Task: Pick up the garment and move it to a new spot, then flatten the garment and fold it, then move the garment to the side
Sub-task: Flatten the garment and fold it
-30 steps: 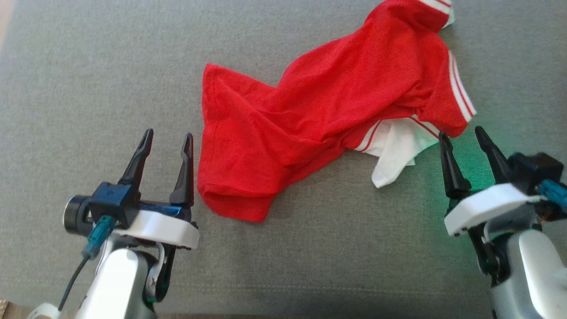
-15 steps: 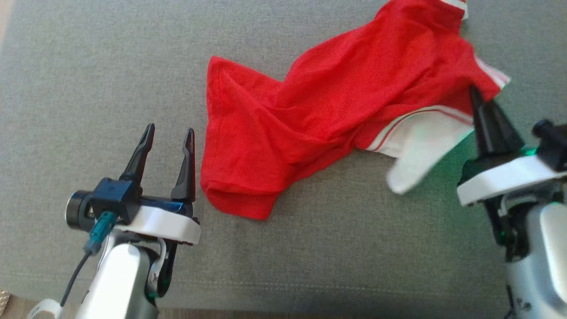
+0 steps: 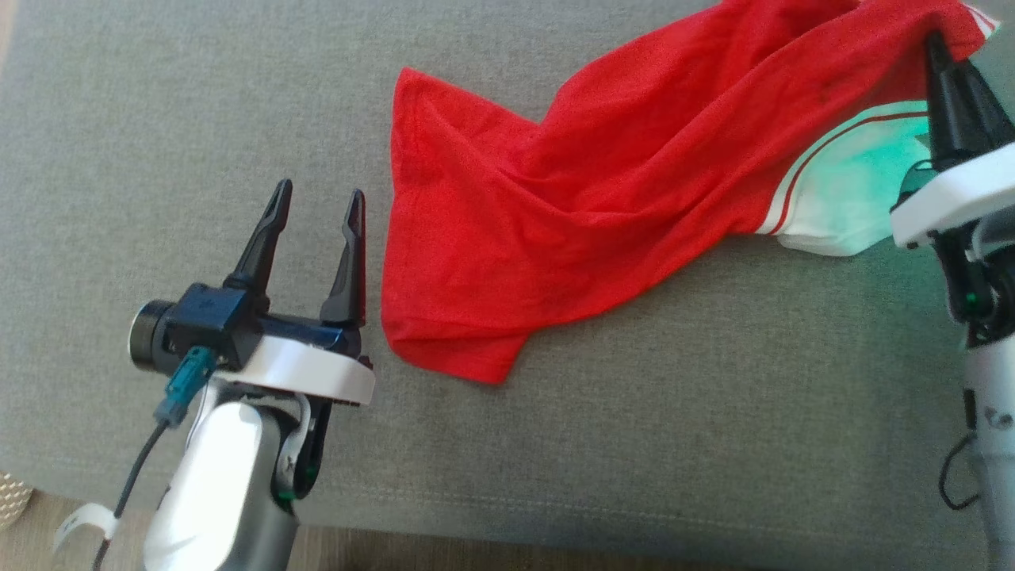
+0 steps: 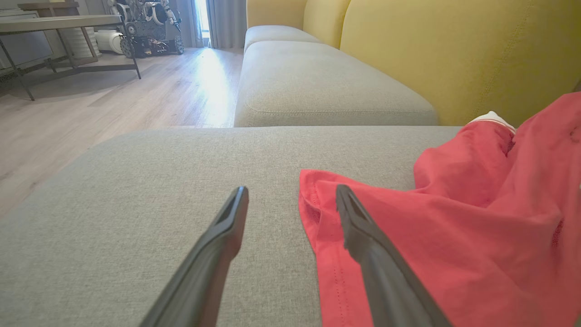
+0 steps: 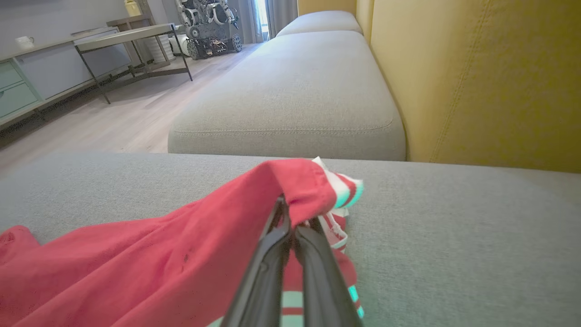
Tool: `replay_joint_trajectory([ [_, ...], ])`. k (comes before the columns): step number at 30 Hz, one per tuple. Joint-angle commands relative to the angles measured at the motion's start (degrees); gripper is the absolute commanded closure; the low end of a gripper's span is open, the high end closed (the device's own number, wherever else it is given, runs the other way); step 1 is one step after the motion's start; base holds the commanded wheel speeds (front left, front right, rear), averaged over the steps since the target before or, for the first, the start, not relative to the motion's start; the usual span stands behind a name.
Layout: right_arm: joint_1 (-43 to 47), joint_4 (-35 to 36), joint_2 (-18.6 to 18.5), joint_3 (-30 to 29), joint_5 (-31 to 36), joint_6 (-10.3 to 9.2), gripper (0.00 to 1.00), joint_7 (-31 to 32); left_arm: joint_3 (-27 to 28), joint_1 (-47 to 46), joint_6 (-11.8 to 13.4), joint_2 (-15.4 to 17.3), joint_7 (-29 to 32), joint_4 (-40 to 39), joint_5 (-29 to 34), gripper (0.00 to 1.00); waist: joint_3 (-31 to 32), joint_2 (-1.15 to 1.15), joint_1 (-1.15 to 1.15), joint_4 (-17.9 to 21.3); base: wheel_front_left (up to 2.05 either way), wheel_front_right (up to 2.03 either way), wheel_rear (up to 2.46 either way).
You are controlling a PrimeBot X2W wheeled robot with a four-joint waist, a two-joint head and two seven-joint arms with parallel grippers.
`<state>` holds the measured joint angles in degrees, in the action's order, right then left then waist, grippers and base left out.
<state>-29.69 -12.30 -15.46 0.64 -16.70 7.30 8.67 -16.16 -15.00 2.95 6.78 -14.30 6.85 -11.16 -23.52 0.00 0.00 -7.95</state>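
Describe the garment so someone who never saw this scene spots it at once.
On the wide grey seat cushion before the yellow backrest lies a crumpled garment. It is bright red with white, red-striped trim at the end pinched by the shut right gripper; the open left gripper stands beside its other end. Its vivid red against the plain grey sets it apart.

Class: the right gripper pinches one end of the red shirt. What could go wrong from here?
The right gripper pinches only a small fold of the red and white jersey shirt; it may slip out when lifted.
Its far hem lies beside the open left gripper and could snag there.
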Motion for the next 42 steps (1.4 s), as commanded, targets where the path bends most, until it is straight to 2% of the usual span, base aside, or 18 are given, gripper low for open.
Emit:
replay_joint_trajectory([
  [1,-1.56,0.97,-0.68,1.14,-0.57,0.19,0.96,-0.80,1.72,-2.05,-0.26,0.62,-0.68,-1.72,0.42,0.00,-0.48,0.00,0.00,-0.39,0.00,0.00,0.00],
  [2,-2.27,-0.64,-0.81,1.36,-0.68,0.19,0.34,-1.40,1.74,-2.15,-0.34,0.49,-0.69,-1.69,0.48,0.00,-0.64,0.00,0.00,-0.47,0.00,0.00,0.00],
  [3,-2.85,-1.91,-0.74,1.60,-0.82,0.19,0.00,-2.19,1.78,-2.23,-0.40,0.38,-0.69,-1.67,0.55,0.00,-0.73,0.00,0.00,-0.51,0.00,0.00,0.00],
  [9,-1.89,-4.17,0.62,3.24,-0.27,0.19,0.00,-7.15,2.73,-1.41,-0.43,0.44,-0.69,-1.24,0.95,0.00,0.49,0.00,0.00,0.82,0.00,0.00,0.00],
  [16,6.09,3.13,3.94,3.34,2.46,0.19,0.00,-10.36,4.34,0.99,0.21,1.29,-0.69,-0.79,0.97,0.00,3.92,0.00,0.00,4.05,0.00,0.00,0.00],
  [27,20.90,16.02,8.81,3.16,6.22,0.19,0.00,-7.35,5.26,6.07,1.04,3.05,-0.25,-0.36,0.48,0.00,10.56,0.00,0.00,6.82,0.00,0.00,0.00],
  [32,25.82,18.05,10.08,3.09,6.49,0.19,0.00,-6.13,5.18,9.22,1.65,3.40,0.95,-0.74,0.03,0.00,12.91,0.00,0.00,7.41,0.00,0.00,0.00],
  [42,28.29,20.25,10.97,2.59,6.96,0.19,0.00,-4.71,4.47,11.03,1.94,3.81,2.26,-1.72,-0.29,0.00,13.58,0.00,0.00,7.32,0.00,0.00,0.00],
])
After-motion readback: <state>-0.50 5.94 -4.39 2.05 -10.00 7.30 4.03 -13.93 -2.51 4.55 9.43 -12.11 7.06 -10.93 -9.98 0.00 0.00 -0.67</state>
